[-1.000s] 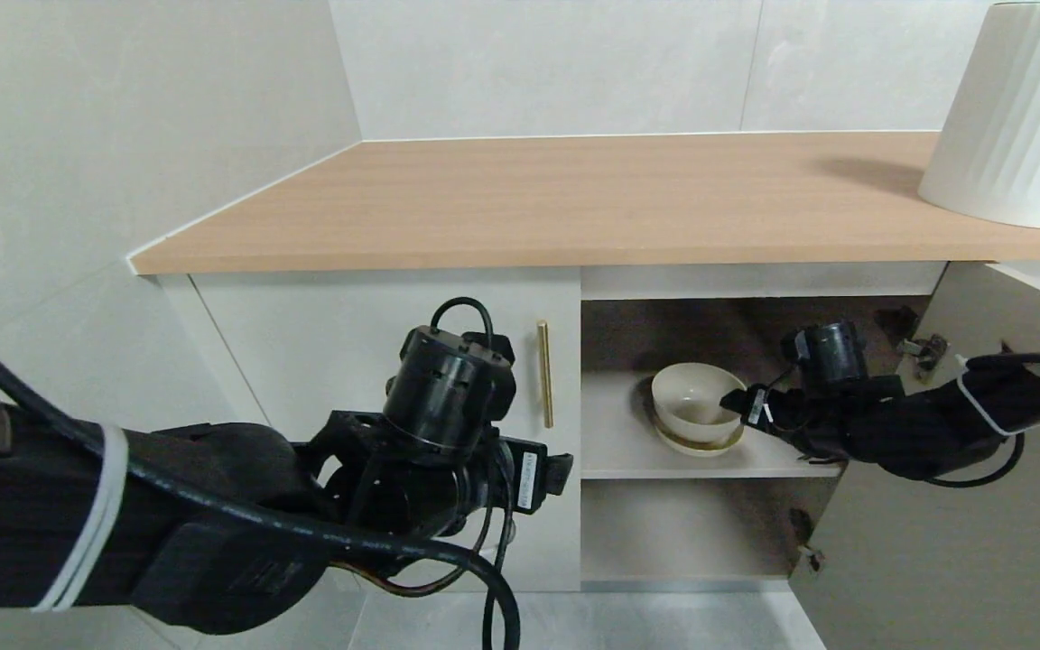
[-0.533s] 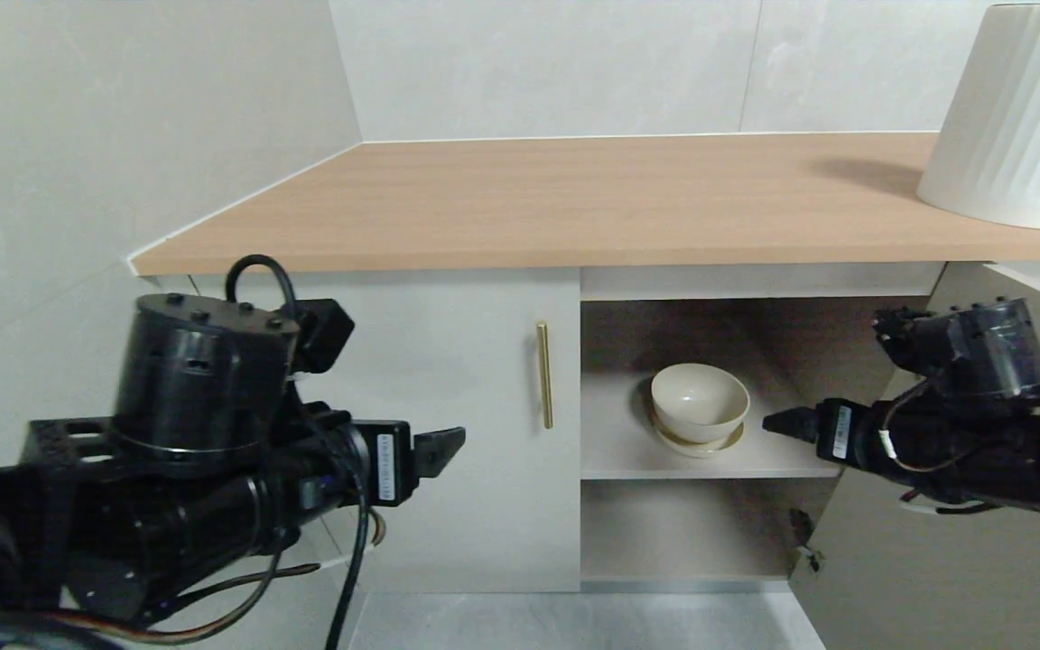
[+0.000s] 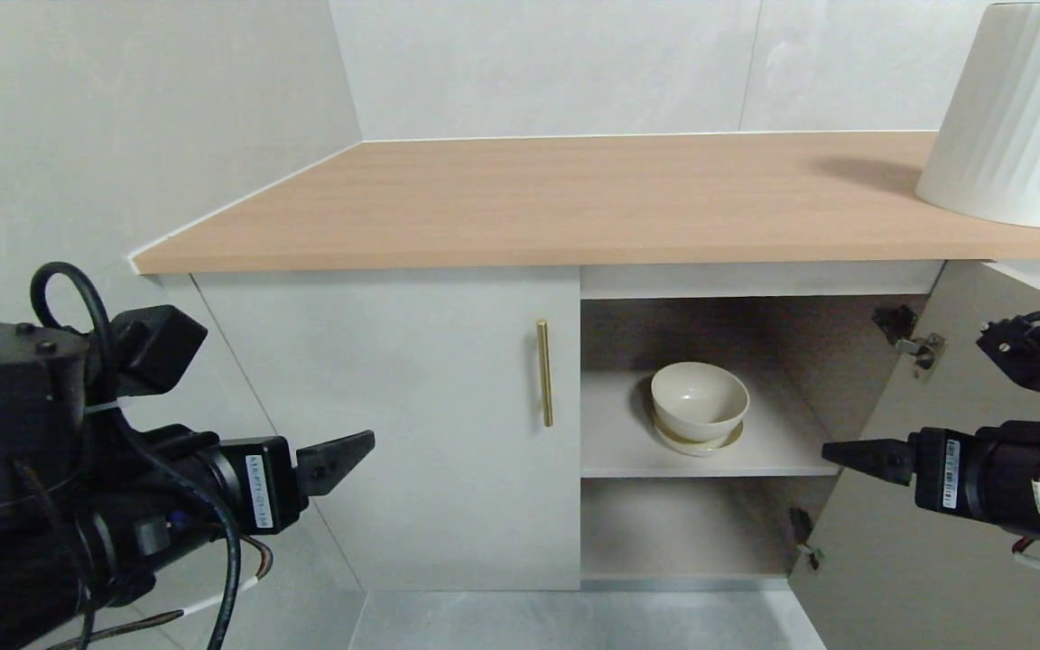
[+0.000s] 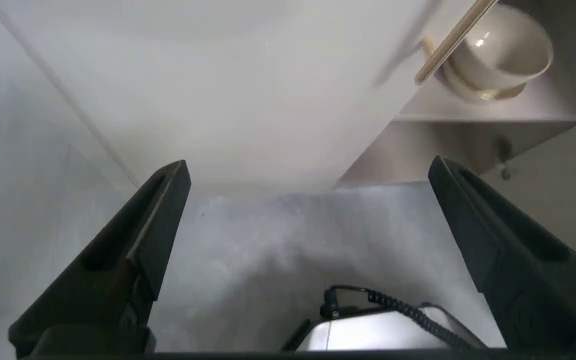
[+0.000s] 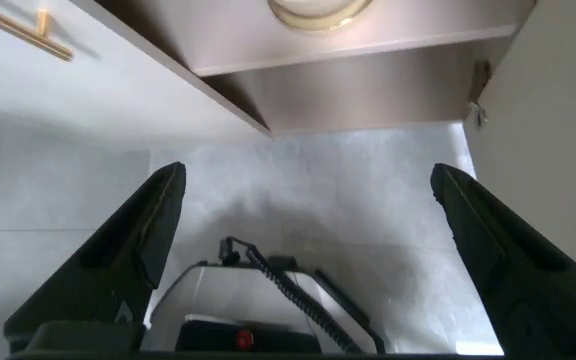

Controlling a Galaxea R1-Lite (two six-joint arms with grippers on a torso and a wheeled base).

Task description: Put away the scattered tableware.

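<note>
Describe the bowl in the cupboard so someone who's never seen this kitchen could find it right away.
Below the wooden countertop, the right cabinet compartment stands open beside a closed door with a brass handle. On its upper shelf sits a cream bowl, upright on a small plate, the only dishes inside.

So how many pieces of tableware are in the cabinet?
2: a bowl on the upper shelf, and a shallow dish right under it. The shut left door may hide more.
</note>
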